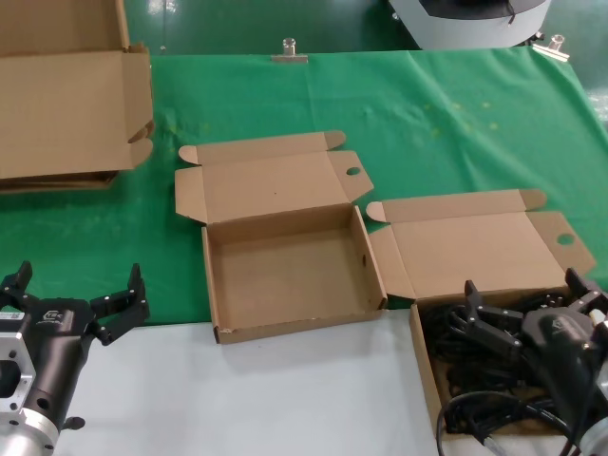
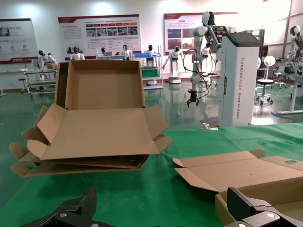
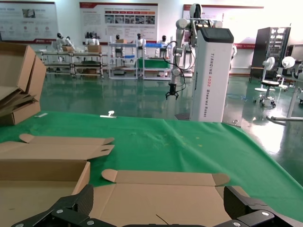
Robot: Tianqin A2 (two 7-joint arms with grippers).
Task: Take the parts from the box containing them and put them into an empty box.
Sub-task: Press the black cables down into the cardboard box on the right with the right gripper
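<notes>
Head view: a stack of large open brown cardboard boxes (image 1: 66,104) is seen at the far left of the green cloth (image 1: 446,123), well apart from both boxes. A metal clip (image 1: 289,52) is fixed at the cloth's far edge, and the near part of the table is a bare white surface (image 1: 285,389).

The empty shallow brown cardboard box (image 1: 285,271) lies open in the middle, lid folded back, its brown corner with a small dark gap at the front left. Just beside it on the right, the matching brown cardboard box (image 1: 475,247) holds the black coiled power cords (image 1: 475,366).

The right gripper (image 1: 525,309) is held over the cords with its black fingers spread apart; nothing is gripped. The left gripper (image 1: 71,299) is parked over the white surface near the front left, fingers likewise spread and empty.

In the left wrist view, a white cabinet (image 2: 239,78) and humanoid robots (image 2: 196,56) are seen on a glossy green floor, with posters (image 2: 99,30) on the back wall.
</notes>
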